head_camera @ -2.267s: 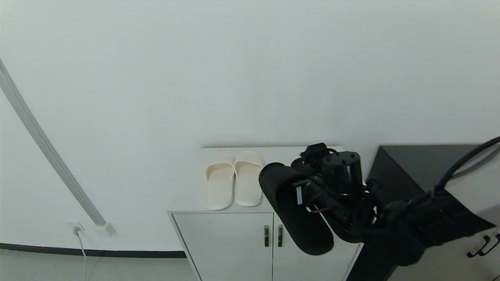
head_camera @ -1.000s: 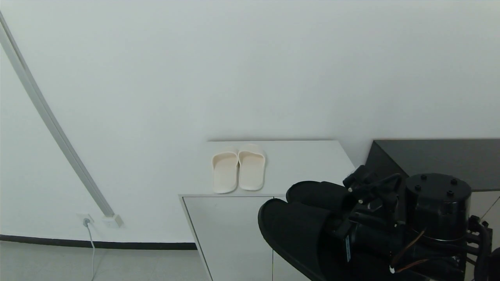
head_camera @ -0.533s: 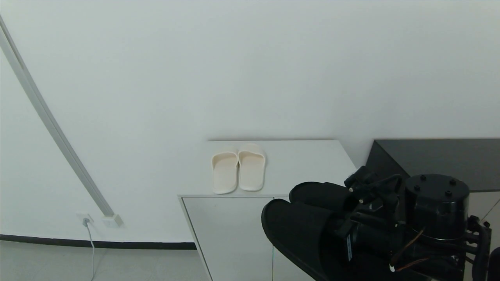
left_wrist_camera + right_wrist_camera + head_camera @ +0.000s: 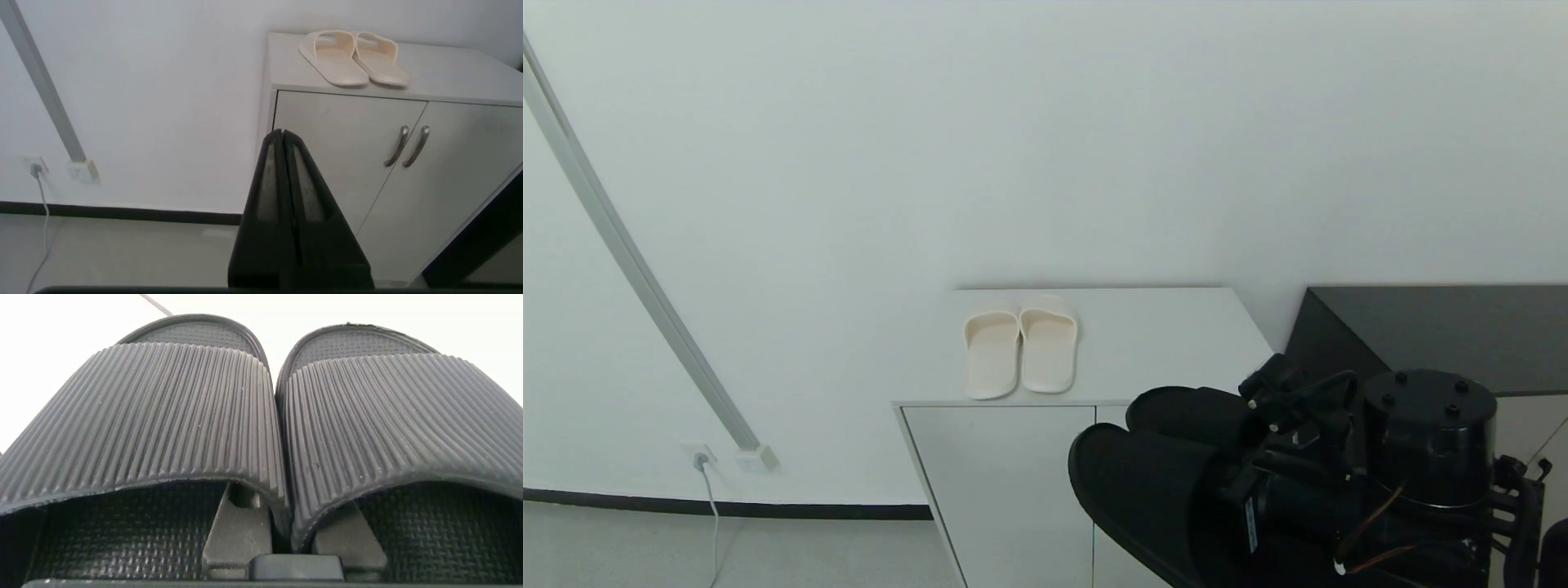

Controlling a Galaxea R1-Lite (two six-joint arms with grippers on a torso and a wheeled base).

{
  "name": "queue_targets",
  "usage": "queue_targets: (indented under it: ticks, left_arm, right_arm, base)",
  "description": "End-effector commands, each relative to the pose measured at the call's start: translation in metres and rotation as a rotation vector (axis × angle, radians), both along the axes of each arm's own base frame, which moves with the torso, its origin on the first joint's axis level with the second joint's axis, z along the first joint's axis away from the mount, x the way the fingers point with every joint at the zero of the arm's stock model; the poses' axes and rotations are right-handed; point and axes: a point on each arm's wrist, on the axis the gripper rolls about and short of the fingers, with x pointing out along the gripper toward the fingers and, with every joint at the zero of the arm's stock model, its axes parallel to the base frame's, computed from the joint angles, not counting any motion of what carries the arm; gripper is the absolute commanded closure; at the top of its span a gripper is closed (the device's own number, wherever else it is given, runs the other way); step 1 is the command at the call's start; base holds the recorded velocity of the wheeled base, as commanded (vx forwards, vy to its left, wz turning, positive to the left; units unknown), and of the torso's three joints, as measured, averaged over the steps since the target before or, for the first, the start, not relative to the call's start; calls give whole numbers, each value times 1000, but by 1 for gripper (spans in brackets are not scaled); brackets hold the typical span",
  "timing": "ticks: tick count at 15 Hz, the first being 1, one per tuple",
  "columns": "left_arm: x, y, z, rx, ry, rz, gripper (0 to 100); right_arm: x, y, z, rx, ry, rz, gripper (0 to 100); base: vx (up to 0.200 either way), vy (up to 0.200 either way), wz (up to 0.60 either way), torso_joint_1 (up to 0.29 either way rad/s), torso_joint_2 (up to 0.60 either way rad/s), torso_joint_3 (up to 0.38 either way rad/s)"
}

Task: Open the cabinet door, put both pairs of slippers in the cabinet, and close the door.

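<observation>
Right gripper (image 4: 292, 539) pulls back from cabinet (image 4: 1160, 343), clamping black slippers (image 4: 1152, 482); doors (image 4: 351, 163) closed; left gripper (image 4: 283, 188), pinched empty, should open them.

The black slippers (image 4: 1152, 482) run off the head view's lower edge, heels unseen, and cover most of the right door of the cabinet (image 4: 996, 482). The right gripper (image 4: 291, 531) has its fingertips buried under their straps; the cabinet's foot is cut off

Pair of black slippers (image 4: 1160, 490) with ribbed straps and grid-textured footbeds, cream slippers (image 4: 1021, 353) atop a white cabinet (image 4: 1005, 490) with silver-grey handles (image 4: 397, 145), white wall (image 4: 1045, 122), black skirting stripe (image 4: 727, 511), pale grey floor (image 4: 605, 547), charcoal unit (image 4: 1445, 327) alongside
</observation>
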Motion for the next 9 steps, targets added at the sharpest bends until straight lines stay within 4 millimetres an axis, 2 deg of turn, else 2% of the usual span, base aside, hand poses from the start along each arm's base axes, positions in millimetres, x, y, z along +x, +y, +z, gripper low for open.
queue_targets:
  ticks: [1,4,5,9]
  left_arm:
    - [0,0,0,0,1,1,100]
    - [0,0,0,-14,2,-1,100]
    - [0,0,0,-28,1,-1,0]
    - [0,0,0,-36,-1,-1,0]
  right_arm:
    - [1,-1,-3,-8,9,-5,100]
    - [4,-3,-6,-14,19,-18,100]
    - [5,-2,-7,-18,21,-17,100]
    - [7,-5,-10,-26,27,-35,100]
  base:
    - [0,0,0,-159,330,168]
    - [0,0,0,-159,357,196]
    - [0,0,0,-168,373,198]
    - [0,0,0,-162,371,200]
